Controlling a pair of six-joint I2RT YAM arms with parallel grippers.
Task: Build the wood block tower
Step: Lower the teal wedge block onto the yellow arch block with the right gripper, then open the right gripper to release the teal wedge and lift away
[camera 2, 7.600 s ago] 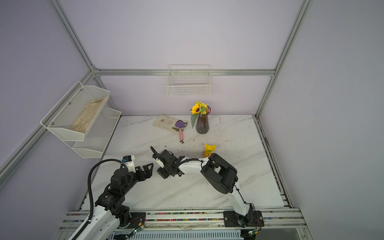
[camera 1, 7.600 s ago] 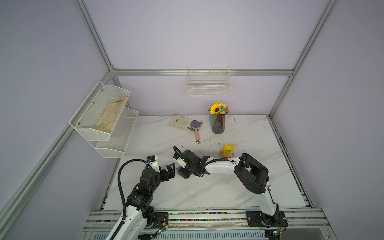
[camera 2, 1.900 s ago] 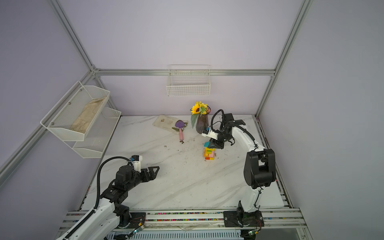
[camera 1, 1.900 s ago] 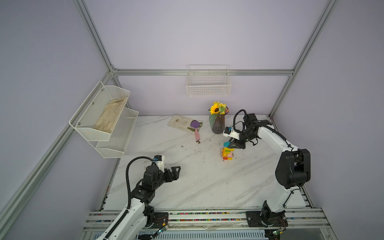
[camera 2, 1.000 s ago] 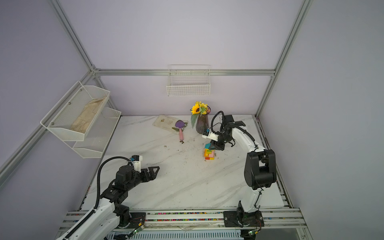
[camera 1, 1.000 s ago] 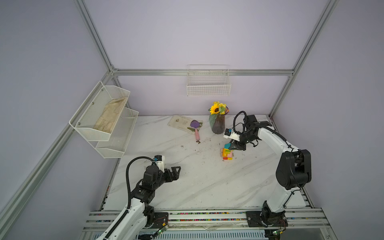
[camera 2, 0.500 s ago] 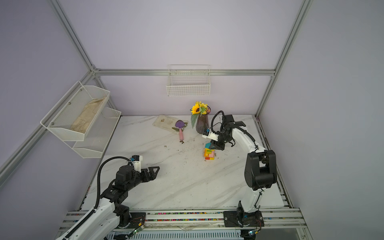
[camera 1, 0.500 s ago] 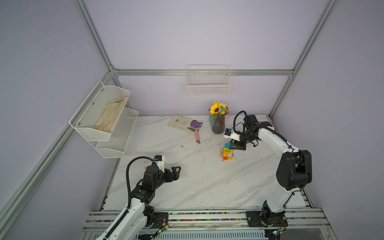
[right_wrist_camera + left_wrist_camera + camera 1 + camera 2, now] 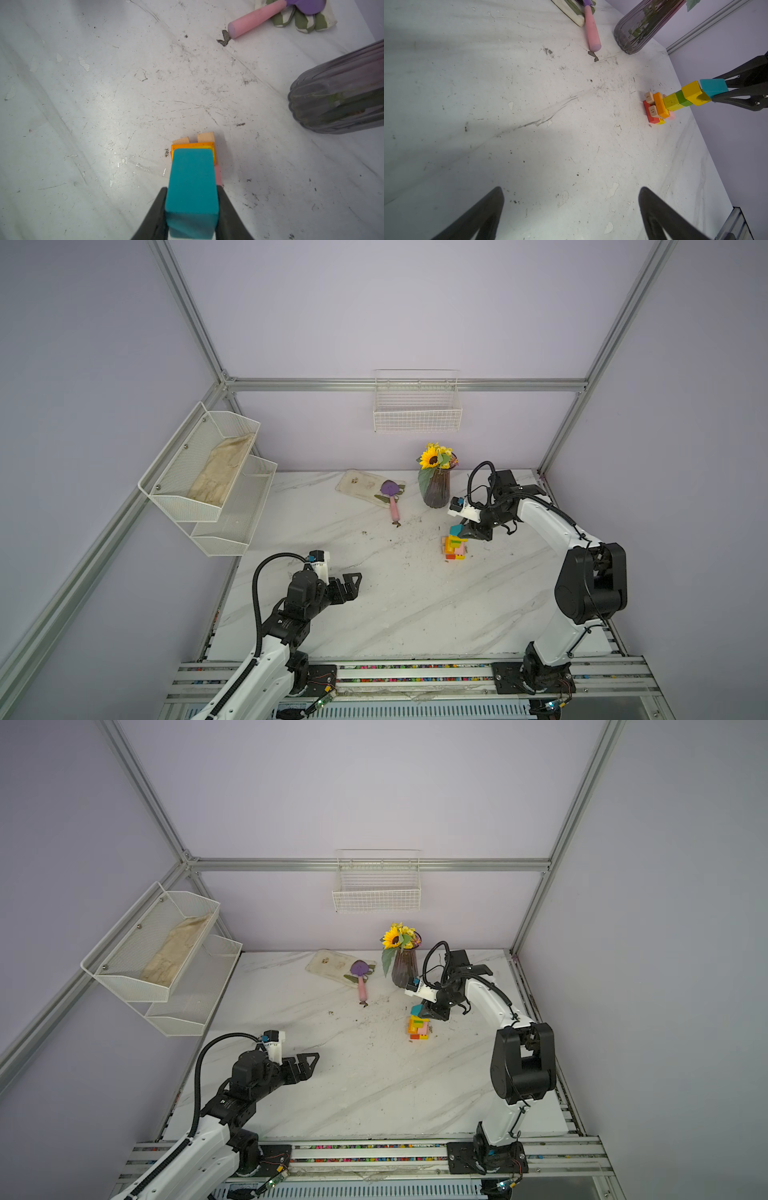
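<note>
One marble table (image 9: 415,614), two arms. On the walls: one two-tier mesh shelf (image 9: 208,489), one wire basket (image 9: 417,414). On the table: one ribbed dark vase (image 9: 435,491) with a sunflower, one pink-handled purple scoop (image 9: 392,499), one tower (image 9: 454,547). The tower sits right-rear, near the vase but apart from it.

Tower stands upright, long axis vertical. Left wrist view count, bottom up:
- one red block (image 9: 647,110), one small yellow block (image 9: 661,121) and one pink block (image 9: 671,116) at the base
- two tan bars (image 9: 652,111)
- one orange block (image 9: 660,105)
- one lime block (image 9: 671,101)
- one green block (image 9: 682,99)
- one yellow arch (image 9: 693,94)
- one teal block (image 9: 713,88) on top, making ten

Right arm (image 9: 544,518): lower link upright from the front-right base, elbow high, forearm reaching back and inward, wrist tipped down over the tower. Right gripper (image 9: 192,191) jaws are clamped on the teal block's two sides, and the block sits against the arch.

Left arm (image 9: 291,614): folded low at front-left. Left gripper (image 9: 353,587) hangs over bare table and points toward table centre, well apart from the tower. Jaws wide apart, nothing between them.
</note>
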